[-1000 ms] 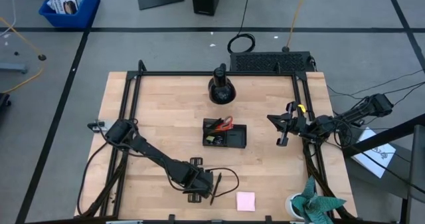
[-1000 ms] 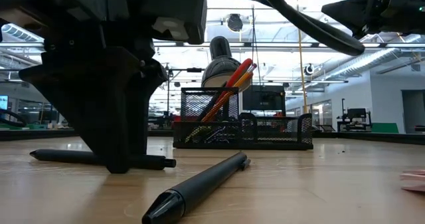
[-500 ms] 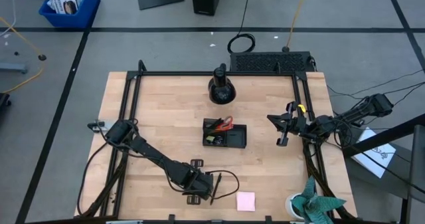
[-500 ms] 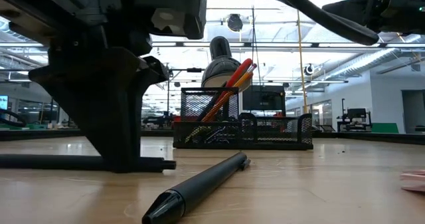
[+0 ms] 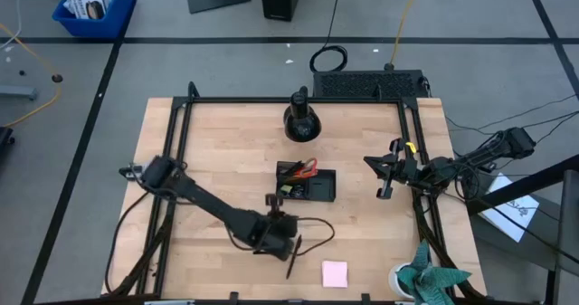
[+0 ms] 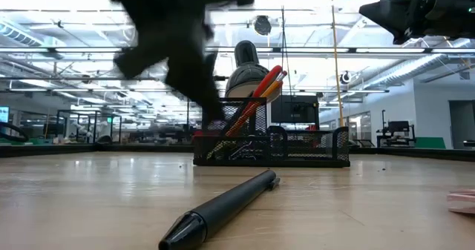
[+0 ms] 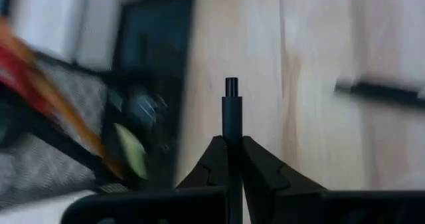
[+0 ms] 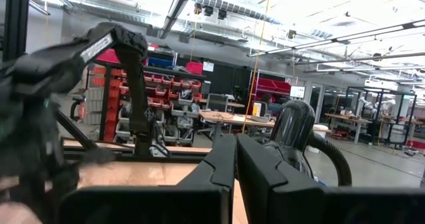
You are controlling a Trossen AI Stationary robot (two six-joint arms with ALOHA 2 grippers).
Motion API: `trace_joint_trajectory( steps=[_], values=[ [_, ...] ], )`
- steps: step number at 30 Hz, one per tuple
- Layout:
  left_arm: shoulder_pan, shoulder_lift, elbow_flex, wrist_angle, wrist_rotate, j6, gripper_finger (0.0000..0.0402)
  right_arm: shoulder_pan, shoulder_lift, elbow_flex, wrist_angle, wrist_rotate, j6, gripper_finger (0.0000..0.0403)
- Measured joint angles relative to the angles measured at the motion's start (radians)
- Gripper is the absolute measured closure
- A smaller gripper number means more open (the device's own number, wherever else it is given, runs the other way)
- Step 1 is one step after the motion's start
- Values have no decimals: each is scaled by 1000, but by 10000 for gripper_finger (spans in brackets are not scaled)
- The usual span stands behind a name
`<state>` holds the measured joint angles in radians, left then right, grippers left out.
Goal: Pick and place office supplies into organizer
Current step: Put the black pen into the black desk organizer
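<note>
My left gripper (image 5: pixel 273 216) hangs above the table just near of the black organizer (image 5: pixel 321 189), shut on a black pen (image 7: pixel 230 108). The organizer holds red-handled scissors (image 5: pixel 309 167) and orange pencils (image 6: pixel 263 90), which stand leaning in its mesh cup. A second black pen (image 5: pixel 294 255) lies flat on the wood near the front edge. To its right a pink sticky-note pad (image 5: pixel 335 273) lies flat. My right gripper (image 5: pixel 384 174) waits shut at the table's right side, raised off the table. My left gripper pinches the black pen between its two fingers (image 7: pixel 255 161). The pen lies along the fingers and its free end (image 7: pixel 230 86) sticks out ahead of them toward the right. The fingers slant down from the left side. The pen is lifted clear of the table.
A round black dome-shaped stand (image 5: pixel 301 119) sits beyond the organizer near the far edge. A potted plant (image 5: pixel 430 282) stands at the near right corner. A black frame rail (image 5: pixel 181 151) runs along the table's sides. Bare wood lies left of the organizer.
My left gripper has risen from the table near the front edge and gone toward the organizer, turning its wrist as it went. The pen that lay flat under it is now lifted clear and points to the right. The other pen has stayed where it was.
</note>
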<state>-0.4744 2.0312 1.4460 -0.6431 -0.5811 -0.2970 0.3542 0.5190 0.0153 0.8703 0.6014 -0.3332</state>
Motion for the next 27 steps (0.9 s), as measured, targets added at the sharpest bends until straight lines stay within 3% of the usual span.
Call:
trace_joint_trajectory(
  steps=[7, 10, 14, 19, 22, 27],
  values=[
    [87, -129, 0, 177, -25, 272, 394, 0, 0, 0, 0, 0, 6, 394],
    [139, -201, -45, 286, 11, 374, 394, 0, 0, 0, 0, 0, 5, 394],
    [233, -320, -206, 549, 57, 474, 389, 0, 0, 0, -2, 0, 3, 394],
    [343, -459, -480, 1040, 302, 517, 395, 0, 0, 0, -7, 0, -5, 394],
    [388, -473, -609, 1246, 351, 513, 390, 0, -1, 0, -7, 0, -18, 394],
    [437, -451, -694, 1374, 398, 481, 395, -1, 0, 0, -7, 1, -19, 394]
  ],
)
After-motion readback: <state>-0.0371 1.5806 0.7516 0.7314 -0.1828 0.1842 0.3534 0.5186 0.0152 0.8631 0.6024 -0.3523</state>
